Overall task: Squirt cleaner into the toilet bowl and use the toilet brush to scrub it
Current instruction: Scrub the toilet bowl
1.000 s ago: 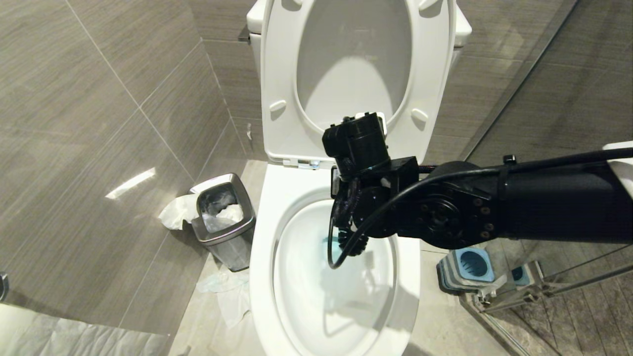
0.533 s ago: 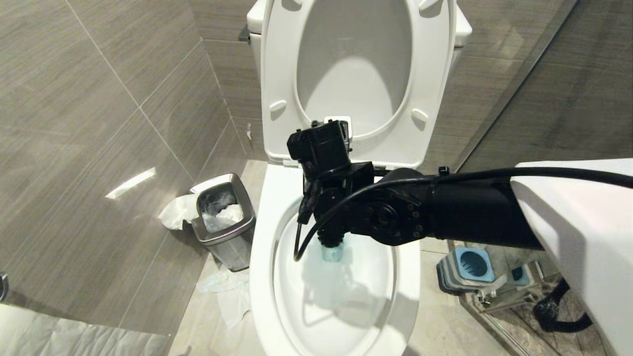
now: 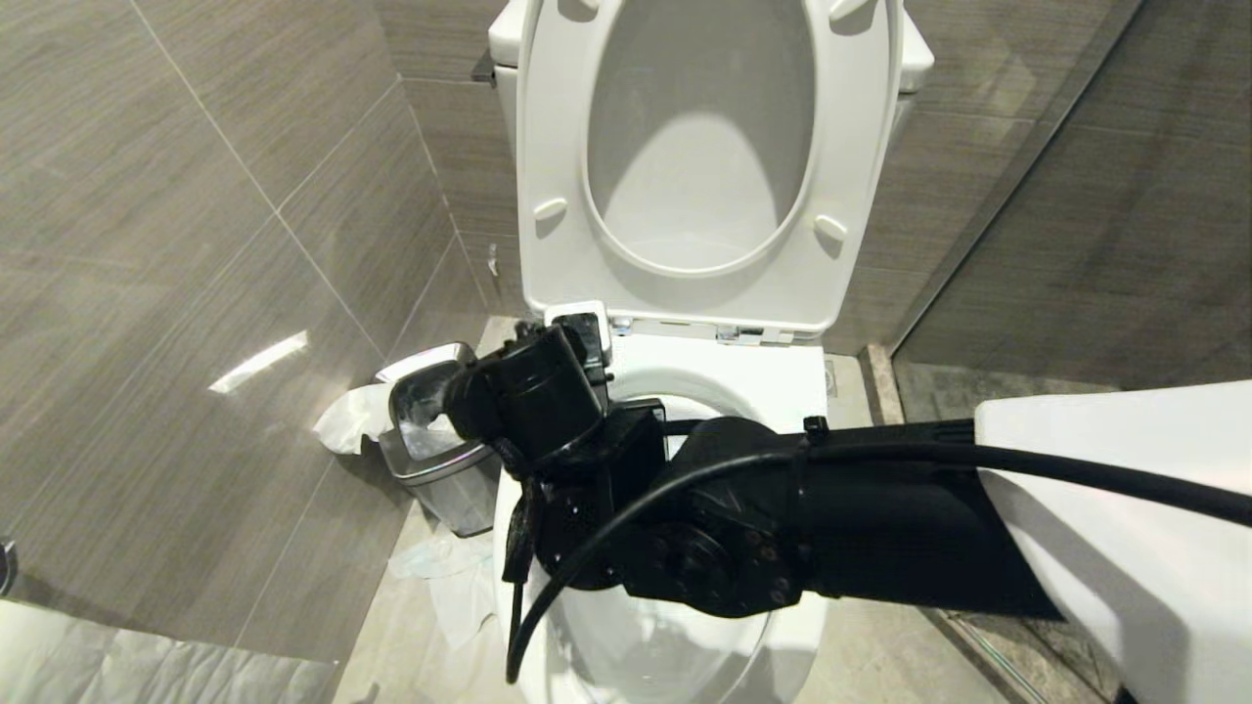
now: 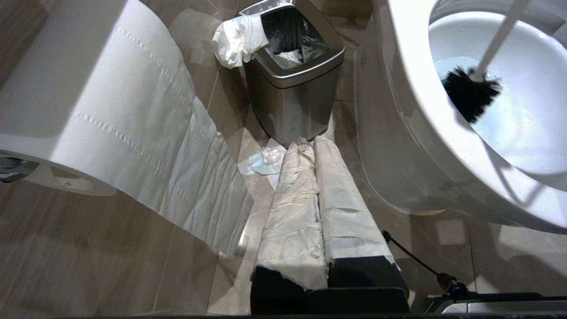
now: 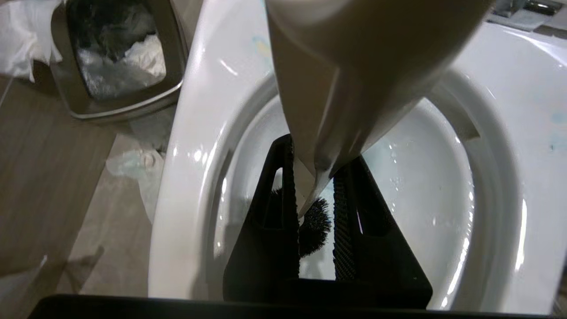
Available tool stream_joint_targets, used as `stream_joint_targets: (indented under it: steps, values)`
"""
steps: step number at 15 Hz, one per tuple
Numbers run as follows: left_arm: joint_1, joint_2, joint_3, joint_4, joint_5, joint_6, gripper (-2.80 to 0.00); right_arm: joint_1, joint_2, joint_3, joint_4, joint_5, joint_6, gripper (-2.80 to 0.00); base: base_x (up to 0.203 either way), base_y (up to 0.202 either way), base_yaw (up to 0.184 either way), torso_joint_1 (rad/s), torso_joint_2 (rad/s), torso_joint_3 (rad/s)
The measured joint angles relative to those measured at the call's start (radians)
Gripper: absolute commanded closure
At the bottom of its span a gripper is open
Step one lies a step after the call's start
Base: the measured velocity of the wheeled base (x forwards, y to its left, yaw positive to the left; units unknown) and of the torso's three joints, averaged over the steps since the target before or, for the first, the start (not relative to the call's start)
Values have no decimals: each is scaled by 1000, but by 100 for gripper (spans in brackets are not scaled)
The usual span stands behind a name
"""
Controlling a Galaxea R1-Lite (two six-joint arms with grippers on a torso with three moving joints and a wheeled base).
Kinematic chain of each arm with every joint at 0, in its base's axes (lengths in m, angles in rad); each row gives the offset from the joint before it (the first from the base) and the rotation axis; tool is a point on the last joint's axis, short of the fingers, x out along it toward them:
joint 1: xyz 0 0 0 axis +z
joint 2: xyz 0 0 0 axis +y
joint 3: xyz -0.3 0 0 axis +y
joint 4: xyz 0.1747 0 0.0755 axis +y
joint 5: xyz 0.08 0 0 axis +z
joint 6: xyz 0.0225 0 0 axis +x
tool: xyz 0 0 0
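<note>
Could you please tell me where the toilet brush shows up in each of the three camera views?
Head view: not visible; the right arm covers the toilet bowl.
Left wrist view: toilet brush at upper right, dark head inside the bowl.
Right wrist view: its handle sits between the right gripper fingers, bristles below.
Shared landmark: the steel waste bin beside the bowl.

Toilet bowl interior mostly hidden behind right arm.
</note>
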Motion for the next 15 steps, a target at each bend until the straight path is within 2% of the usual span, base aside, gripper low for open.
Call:
stream_joint_targets:
  steps: [4,8,11,15]
  values:
    - [0,0,0,0,0,0,0,40,-137,212,-1,-12,19,0,0,0,0,0,0,0]
    - [0,0,0,0,0,0,0,40,-303,469,-9,-11,36,0,0,0,0,0,0,0]
    - [0,0,0,0,0,0,0,-33,-395,572,-17,-10,50,0,0,0,0,0,0,0]
    - [0,0,0,0,0,0,0,-160,-421,567,-75,-4,41,0,0,0,0,0,0,0]
